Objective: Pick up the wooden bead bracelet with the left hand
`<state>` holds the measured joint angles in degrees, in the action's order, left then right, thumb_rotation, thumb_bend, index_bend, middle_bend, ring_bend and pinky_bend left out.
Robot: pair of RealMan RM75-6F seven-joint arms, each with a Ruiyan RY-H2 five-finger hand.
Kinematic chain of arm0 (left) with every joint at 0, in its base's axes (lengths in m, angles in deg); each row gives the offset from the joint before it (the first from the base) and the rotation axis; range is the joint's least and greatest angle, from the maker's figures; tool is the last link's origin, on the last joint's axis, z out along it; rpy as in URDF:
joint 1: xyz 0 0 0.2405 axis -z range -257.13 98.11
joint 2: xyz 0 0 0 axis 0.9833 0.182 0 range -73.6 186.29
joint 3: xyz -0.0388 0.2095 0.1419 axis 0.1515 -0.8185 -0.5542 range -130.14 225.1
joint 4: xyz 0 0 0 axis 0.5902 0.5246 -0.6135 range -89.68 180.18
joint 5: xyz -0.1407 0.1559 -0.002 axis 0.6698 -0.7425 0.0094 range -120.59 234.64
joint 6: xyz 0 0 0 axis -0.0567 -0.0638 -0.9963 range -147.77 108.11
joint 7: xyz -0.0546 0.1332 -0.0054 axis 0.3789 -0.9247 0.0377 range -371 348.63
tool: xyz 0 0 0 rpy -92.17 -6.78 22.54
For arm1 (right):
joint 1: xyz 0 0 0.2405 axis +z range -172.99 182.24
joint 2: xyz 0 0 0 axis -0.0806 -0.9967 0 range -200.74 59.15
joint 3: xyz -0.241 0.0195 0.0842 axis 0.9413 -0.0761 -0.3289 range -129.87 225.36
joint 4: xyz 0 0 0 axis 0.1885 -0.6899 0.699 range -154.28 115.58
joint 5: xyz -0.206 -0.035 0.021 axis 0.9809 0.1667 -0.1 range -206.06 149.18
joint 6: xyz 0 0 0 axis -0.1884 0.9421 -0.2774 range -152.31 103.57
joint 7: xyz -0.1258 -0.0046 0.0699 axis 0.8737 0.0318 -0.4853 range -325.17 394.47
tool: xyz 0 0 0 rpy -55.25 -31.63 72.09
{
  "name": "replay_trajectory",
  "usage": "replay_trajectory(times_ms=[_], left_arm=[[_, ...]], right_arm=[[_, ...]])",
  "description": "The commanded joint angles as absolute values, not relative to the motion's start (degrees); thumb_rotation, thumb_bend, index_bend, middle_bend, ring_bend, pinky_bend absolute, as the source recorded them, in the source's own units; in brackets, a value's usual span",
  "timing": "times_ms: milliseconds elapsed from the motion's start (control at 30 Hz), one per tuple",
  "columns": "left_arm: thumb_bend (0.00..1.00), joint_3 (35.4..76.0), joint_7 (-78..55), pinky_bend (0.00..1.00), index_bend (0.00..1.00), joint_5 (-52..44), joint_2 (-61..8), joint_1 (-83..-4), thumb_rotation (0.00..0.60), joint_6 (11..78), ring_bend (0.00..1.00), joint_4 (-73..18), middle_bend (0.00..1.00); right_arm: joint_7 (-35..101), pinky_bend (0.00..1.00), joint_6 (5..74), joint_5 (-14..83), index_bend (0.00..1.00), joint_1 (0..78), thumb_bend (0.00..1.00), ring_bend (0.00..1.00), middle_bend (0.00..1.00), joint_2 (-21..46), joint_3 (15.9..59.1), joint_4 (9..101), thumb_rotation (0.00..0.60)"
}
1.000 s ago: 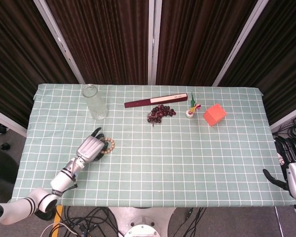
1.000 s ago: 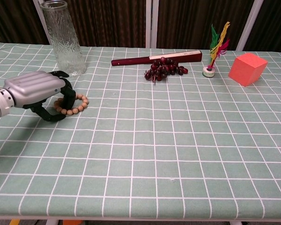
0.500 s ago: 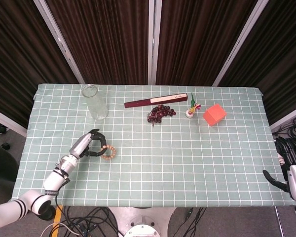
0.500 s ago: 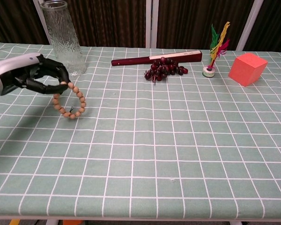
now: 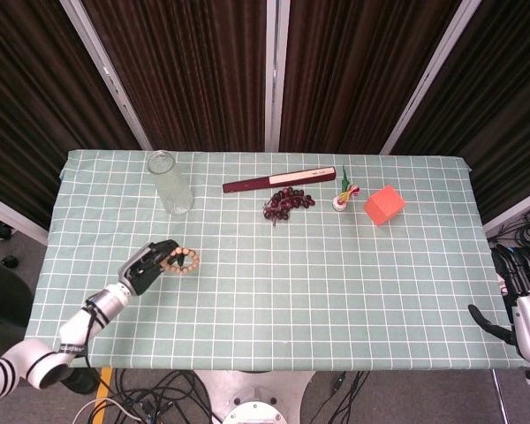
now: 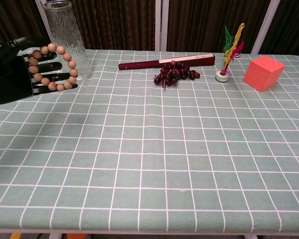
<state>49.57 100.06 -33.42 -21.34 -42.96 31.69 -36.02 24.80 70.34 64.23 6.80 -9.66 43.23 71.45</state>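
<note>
The wooden bead bracelet (image 5: 181, 261) (image 6: 54, 67) is a ring of light tan beads. My left hand (image 5: 147, 267) (image 6: 17, 69) holds it up off the table at the front left, palm turned upward, with the ring draped over the dark fingers (image 6: 52, 78). In the chest view the beads stand in front of the glass vase. My right hand (image 5: 523, 299) hangs off the table's right edge with its fingers apart and nothing in it; the chest view does not show it.
A tall glass vase (image 5: 169, 182) (image 6: 67, 38) stands just behind the left hand. A dark red folded fan (image 5: 278, 180), a bunch of dark grapes (image 5: 287, 202), a feathered shuttlecock (image 5: 342, 196) and an orange-red cube (image 5: 383, 204) lie across the back of the checked tablecloth (image 5: 336, 274).
The left hand has lifted the bracelet from the table and turned palm-up, raising it higher and closer to the chest camera. The right hand has stayed put.
</note>
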Motion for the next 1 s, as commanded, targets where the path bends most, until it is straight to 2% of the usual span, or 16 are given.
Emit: replay_trajectory(times_ms=[33,200,300,400,533,600,667,700,733,867,1000], left_arm=[[0.43,47.4,104.8,0.11,0.59,-36.0,-19.3,-41.2,0.417,30.8,0.28,-37.1,0.61],[0.43,47.7,102.5,0.12,0.58,-32.5,-19.4,-40.9,0.369,29.0,0.28,-37.7,0.61],[0.43,47.8,101.7,0.12,0.54,-31.1,-19.2,-40.7,0.251,28.2,0.28,-38.2,0.59],[0.41,48.0,101.4,0.12,0.48,-30.3,-19.1,-40.6,0.184,27.8,0.28,-38.5,0.56],[0.39,48.4,100.3,0.12,0.42,-29.5,-19.1,-40.7,0.164,27.8,0.27,-38.3,0.54],[0.4,48.3,98.6,0.12,0.41,-29.8,-19.2,-40.7,0.17,28.0,0.27,-37.8,0.54],[0.41,48.3,96.8,0.12,0.41,-29.7,-19.4,-40.8,0.267,28.2,0.27,-37.5,0.54],[0.41,48.3,95.7,0.12,0.42,-29.5,-19.5,-40.8,0.359,28.1,0.27,-37.3,0.54],[0.41,48.4,94.1,0.12,0.43,-29.1,-19.7,-40.8,0.415,28.0,0.27,-37.1,0.55],[0.41,49.1,88.3,0.12,0.48,-26.7,-20.6,-41.4,0.437,27.9,0.27,-36.8,0.58],[0.41,49.8,84.6,0.1,0.5,-24.8,-21.2,-42.2,0.397,28.1,0.24,-37.6,0.59]], right_arm=[[24.9,0.0,70.5,64.2,0.0,6.7,0.1,0.0,0.08,-9.7,43.2,71.5,0.6],[24.7,0.0,70.5,64.0,0.0,6.5,0.1,0.0,0.08,-9.7,43.2,71.3,0.6],[24.5,0.0,70.4,63.8,0.0,6.5,0.1,0.0,0.08,-9.7,43.2,71.2,0.6],[24.4,0.0,70.3,63.8,0.0,6.5,0.1,0.0,0.08,-9.7,43.2,71.0,0.6],[24.4,0.0,70.3,63.8,0.0,6.6,0.1,0.0,0.08,-9.7,43.1,71.0,0.6],[24.4,0.0,70.2,63.8,0.0,6.6,0.1,0.0,0.08,-9.8,43.1,71.0,0.6],[24.4,0.0,70.2,63.8,0.0,6.7,0.1,0.0,0.08,-9.8,43.1,71.0,0.6],[24.4,0.0,70.1,63.8,0.0,6.7,0.1,0.0,0.08,-9.7,43.1,71.0,0.6],[24.4,0.0,70.0,63.8,0.0,6.7,0.1,0.0,0.08,-9.7,43.1,71.0,0.6],[24.5,0.0,69.9,63.6,0.0,6.7,0.1,0.0,0.08,-9.7,43.1,71.0,0.6],[24.7,0.0,70.0,63.5,0.0,6.7,0.1,0.0,0.08,-9.8,43.0,71.1,0.6]])
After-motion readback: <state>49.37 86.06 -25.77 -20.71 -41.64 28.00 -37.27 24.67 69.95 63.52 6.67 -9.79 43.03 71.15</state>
